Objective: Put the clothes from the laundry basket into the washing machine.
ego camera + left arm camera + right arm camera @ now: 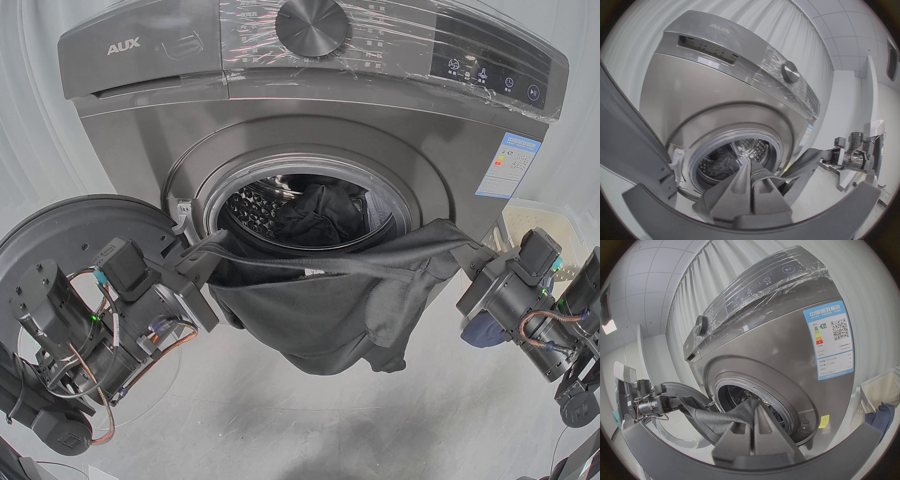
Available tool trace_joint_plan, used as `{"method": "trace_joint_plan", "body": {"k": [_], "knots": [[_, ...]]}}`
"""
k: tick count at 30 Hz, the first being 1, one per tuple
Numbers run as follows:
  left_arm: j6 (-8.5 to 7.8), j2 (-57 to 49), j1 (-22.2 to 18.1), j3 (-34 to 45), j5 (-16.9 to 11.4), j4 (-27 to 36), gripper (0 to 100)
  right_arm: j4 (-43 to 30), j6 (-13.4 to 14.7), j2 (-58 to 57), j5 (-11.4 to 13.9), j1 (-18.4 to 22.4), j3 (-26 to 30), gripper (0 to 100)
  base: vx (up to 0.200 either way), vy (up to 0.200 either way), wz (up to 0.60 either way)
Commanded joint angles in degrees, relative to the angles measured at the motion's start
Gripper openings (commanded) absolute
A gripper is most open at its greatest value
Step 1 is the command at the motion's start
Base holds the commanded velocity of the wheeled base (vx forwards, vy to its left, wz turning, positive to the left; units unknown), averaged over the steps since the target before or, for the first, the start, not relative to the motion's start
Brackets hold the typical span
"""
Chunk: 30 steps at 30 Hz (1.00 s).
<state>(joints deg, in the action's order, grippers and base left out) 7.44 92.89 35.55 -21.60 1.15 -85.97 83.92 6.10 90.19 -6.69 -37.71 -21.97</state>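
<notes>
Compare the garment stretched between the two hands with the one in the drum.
The held garment hangs outside the washing machine, across its door opening; the drum garment lies inside. The held garment is pulled taut along its top edge and sags below; the drum garment is bunched in a heap. The left hand and right hand grip the held garment; neither touches the drum garment. Both are dark fabric.

A dark grey garment point(325, 306) hangs stretched before the grey washing machine point(156, 144), pinched at its ends by the left claw point(203, 250) and right claw point(469, 255). The door point(75, 225) stands open, with black clothes point(319, 215) in the drum. Beside the machine sits a white perforated laundry basket point(550, 228), a navy piece point(882, 416) over its rim.
</notes>
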Motion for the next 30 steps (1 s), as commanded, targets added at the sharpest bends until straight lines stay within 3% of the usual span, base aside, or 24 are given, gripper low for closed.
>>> {"method": "trace_joint_plan", "body": {"k": [1,6,9,10,20,23,30], "knots": [[0.03,1.24,2.51,-4.06,-0.62,2.91,0,-0.25,0.06,2.01,0.36,-0.70,1.84,0,0.000,0.000,0.00],[0.56,2.64,2.68,-10.30,-1.67,8.80,0,0.02,-0.03,9.83,0.54,-2.20,-0.36,0,0.000,0.000,0.00],[0.74,5.72,2.68,-14.17,-1.59,8.98,0,0.45,0.41,12.91,0.63,-4.57,-1.06,0,0.000,0.000,0.00],[0.74,6.78,2.51,-15.31,-1.50,8.80,0,0.63,0.50,14.76,0.54,-5.45,-0.71,100,0.000,0.000,0.00],[0.83,7.65,2.77,-19.71,-1.50,8.80,0,0.63,0.67,22.67,0.63,-10.63,6.15,100,0.000,0.000,0.00],[0.91,7.65,2.86,-21.11,-1.59,8.89,0,0.72,0.67,24.77,2.21,-11.78,9.40,100,0.000,0.000,0.00],[2.41,7.92,4.00,-21.29,-1.67,8.71,0,1.86,0.67,26.97,3.18,-11.16,6.85,100,0.000,0.000,0.00]]}}
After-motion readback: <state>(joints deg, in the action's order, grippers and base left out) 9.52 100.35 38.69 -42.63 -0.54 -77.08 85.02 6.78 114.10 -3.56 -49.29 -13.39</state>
